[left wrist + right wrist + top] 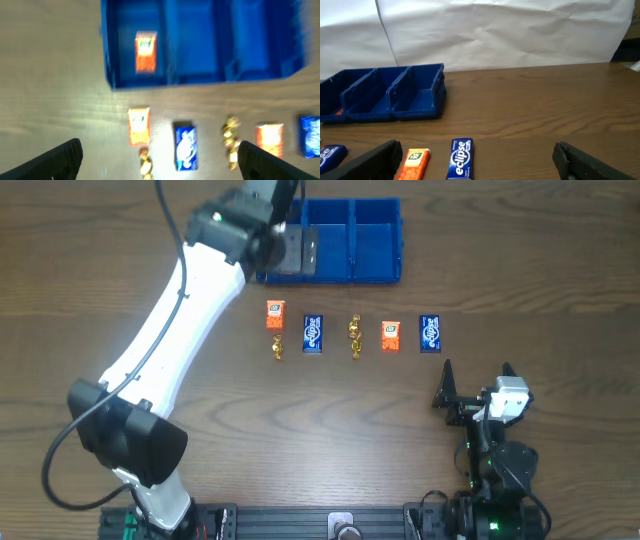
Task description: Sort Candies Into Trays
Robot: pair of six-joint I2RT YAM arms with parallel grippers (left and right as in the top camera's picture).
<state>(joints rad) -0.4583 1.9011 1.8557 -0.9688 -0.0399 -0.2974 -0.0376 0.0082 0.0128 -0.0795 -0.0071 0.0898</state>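
One orange box (145,51) is in the tray (107,60), left end compartment, at the table's (560,280) far edge; you've a row of candies (353,330) left mid-table; left gripper (159,152) and right gripper (477,370) both spread, empty.

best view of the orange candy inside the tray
Left wrist view: looks down on the orange candy in the blue tray's end compartment. Right wrist catches a sliver; from the top, the left arm covers it.

wooden table (560,300) | blue tray (370,277) | row beside it: two orange packs (275,314), two blue packs (313,333), gold candies (354,330)
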